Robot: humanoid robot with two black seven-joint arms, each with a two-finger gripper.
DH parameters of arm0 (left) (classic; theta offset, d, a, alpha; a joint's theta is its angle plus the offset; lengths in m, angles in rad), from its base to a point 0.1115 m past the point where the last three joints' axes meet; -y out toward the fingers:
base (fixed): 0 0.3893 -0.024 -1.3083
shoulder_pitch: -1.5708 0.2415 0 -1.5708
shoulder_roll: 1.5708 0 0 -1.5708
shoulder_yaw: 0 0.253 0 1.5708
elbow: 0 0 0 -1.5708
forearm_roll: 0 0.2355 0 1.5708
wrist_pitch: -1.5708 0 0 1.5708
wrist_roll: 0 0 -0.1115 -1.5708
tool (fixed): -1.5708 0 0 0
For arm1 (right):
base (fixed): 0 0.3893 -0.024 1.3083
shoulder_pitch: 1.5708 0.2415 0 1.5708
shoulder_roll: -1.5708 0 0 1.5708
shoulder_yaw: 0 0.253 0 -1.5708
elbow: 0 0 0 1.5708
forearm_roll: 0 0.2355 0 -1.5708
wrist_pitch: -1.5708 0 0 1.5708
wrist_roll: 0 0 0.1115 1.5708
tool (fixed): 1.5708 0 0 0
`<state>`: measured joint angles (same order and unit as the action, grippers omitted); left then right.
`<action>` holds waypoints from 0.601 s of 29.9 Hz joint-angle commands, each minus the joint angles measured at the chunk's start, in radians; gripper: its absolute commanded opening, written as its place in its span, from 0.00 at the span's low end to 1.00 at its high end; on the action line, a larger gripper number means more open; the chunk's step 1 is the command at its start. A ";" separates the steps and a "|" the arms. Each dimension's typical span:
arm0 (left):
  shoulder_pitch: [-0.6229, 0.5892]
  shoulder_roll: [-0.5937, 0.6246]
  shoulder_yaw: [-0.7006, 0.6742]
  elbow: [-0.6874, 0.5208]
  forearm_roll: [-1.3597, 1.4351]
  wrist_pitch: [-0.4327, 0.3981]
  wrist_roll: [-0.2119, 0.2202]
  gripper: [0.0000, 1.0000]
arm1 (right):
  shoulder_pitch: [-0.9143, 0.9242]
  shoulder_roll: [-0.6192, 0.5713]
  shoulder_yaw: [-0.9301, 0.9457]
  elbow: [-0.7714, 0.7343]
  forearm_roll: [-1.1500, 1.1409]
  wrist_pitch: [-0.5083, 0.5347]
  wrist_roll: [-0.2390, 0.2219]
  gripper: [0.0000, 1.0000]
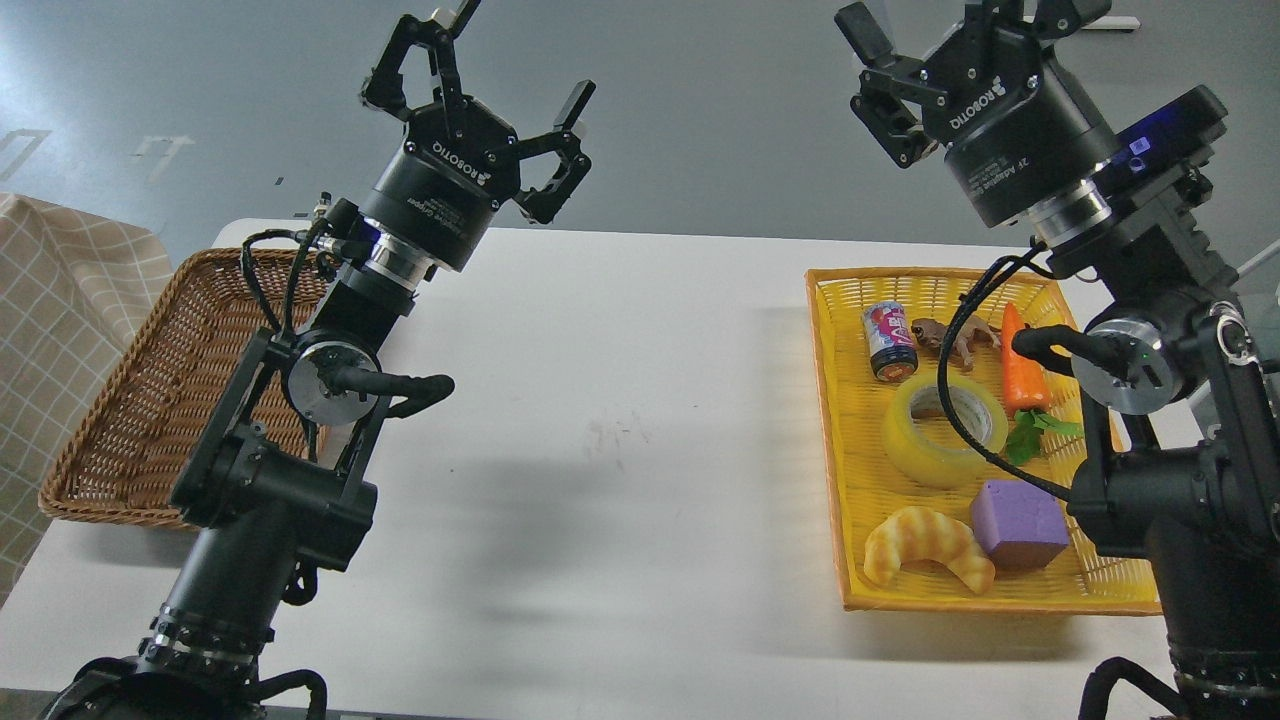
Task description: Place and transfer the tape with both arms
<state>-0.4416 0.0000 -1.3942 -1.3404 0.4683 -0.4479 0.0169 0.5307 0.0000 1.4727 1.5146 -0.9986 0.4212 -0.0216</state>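
The tape (922,452), a yellow translucent roll with a pale core, lies flat in the yellow basket (828,420) on the right of the white table. A black cable from my right arm crosses over it. My right gripper (965,18) is raised high above the basket's far end, open and empty, with one finger partly cut off by the top edge. My left gripper (508,60) is also raised, above the table's far left near the brown wicker basket (130,420), open with nothing between its fingers.
The yellow basket also holds a drink can (888,340), a toy animal (950,340), a carrot (1020,365), a croissant (925,548) and a purple cube (1018,522). A checked cloth (60,280) hangs at the far left. The white table (620,420) spans between the baskets.
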 commanded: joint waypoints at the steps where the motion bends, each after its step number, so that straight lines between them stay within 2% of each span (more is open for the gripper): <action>1: -0.006 0.000 0.001 0.003 0.001 0.014 0.000 0.98 | 0.000 0.000 0.000 0.012 0.000 -0.001 0.000 1.00; 18: -0.003 0.000 0.003 0.006 0.076 0.026 -0.008 0.98 | 0.003 0.000 -0.003 0.013 -0.002 0.001 0.000 1.00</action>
<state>-0.4424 0.0000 -1.3907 -1.3355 0.5189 -0.4247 0.0111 0.5324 0.0000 1.4690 1.5272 -0.9997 0.4212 -0.0214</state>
